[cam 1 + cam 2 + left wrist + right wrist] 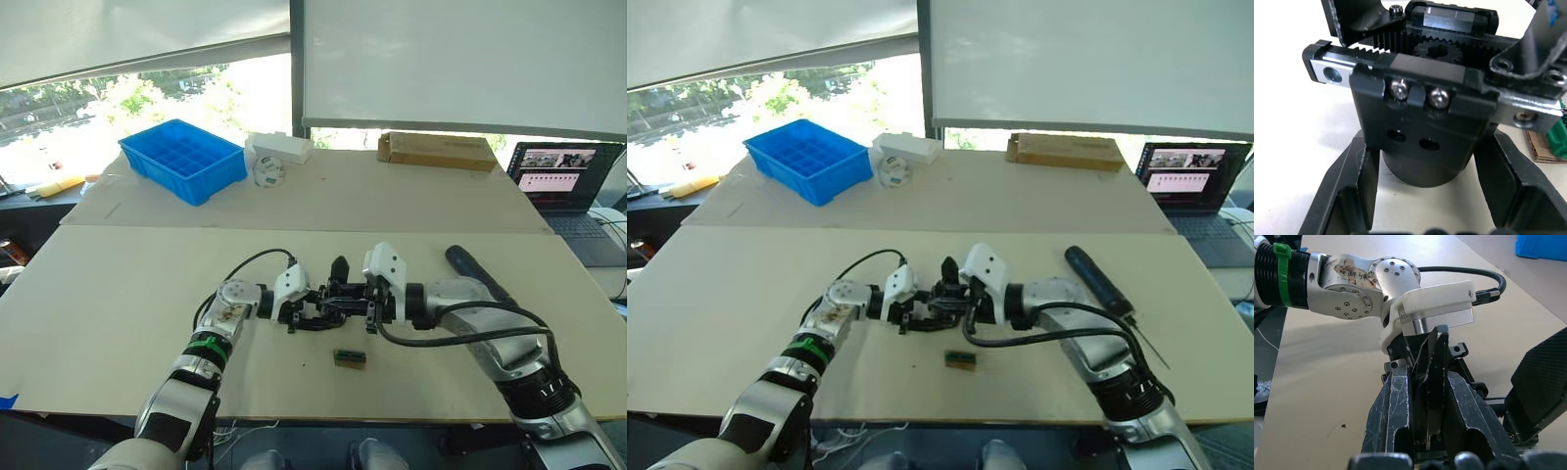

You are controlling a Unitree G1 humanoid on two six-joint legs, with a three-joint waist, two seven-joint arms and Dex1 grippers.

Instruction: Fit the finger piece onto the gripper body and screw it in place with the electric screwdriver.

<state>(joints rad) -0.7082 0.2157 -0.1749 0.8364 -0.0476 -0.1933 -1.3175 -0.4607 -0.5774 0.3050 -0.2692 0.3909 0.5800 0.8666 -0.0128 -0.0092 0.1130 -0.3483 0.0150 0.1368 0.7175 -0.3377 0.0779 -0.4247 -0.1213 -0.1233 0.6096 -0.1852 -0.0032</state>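
Meeting at mid-table (118, 294), my two claws are facing each other with the gripper body (338, 294) between them. My left claw (294, 315) is standing spread, its fingers (1352, 196) flanking the round base of the body (1425, 161); I think they are touching it, though the contact is hard to read. In the left wrist view the body's toothed rack, small gear and two screw heads are sitting just beyond my fingertips. My right claw (1427, 396) is pinching the finger piece (1432, 377) tight between its fingers, tip pointing away from my wrist toward the left claw's white mount. The body's own upright finger (1542, 382) is rising just beside my right claw. The screwdriver (1102, 282) is lying flat on the table right alongside my right forearm, bit pointing toward the near edge. A small green block (960, 359) is resting on the table just near of both claws. Far beyond my left claw a blue bin (184, 159) is sitting on the back table.
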